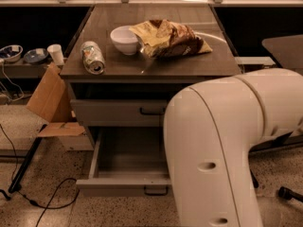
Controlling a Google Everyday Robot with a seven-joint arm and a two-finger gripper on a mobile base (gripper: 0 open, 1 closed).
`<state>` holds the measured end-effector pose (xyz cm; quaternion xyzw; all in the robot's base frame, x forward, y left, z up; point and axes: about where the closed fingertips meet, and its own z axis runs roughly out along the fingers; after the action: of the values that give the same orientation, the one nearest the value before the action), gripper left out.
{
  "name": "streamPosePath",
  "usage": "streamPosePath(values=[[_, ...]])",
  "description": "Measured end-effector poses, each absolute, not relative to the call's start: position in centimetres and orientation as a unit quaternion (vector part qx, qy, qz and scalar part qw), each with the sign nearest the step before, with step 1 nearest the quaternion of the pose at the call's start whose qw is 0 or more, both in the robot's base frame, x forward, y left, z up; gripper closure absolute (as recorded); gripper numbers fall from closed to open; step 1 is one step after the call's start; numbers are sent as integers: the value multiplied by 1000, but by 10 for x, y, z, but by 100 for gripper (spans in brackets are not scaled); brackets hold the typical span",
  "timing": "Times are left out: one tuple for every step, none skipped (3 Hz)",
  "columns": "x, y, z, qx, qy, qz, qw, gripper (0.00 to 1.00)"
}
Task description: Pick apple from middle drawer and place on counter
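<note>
The middle drawer (pixel 124 185) stands pulled open at the bottom of the cabinet. The part of its grey inside that shows holds nothing. No apple shows anywhere; my white arm (pixel 227 145) covers the right side of the drawer. The counter (pixel 189 63) is the dark wood-grain cabinet top. My gripper is out of view, somewhere past the big arm segment at the front right.
On the counter are a white bowl (pixel 125 39), a can on its side (pixel 93 57) and a crumpled chip bag (pixel 170 38). A shut drawer front (pixel 118 112) sits above the open one. A cardboard box (pixel 49 98) leans at the cabinet's left. A cable (pixel 47 197) lies on the floor.
</note>
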<state>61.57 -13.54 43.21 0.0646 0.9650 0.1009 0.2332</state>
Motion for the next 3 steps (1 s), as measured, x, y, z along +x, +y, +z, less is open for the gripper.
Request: streamPosePath(values=[[594,-148,463,55,966,103,232,100],[580,-159,501,45,967,93,232,100],[578,-170,549,36,967,74,242,100]])
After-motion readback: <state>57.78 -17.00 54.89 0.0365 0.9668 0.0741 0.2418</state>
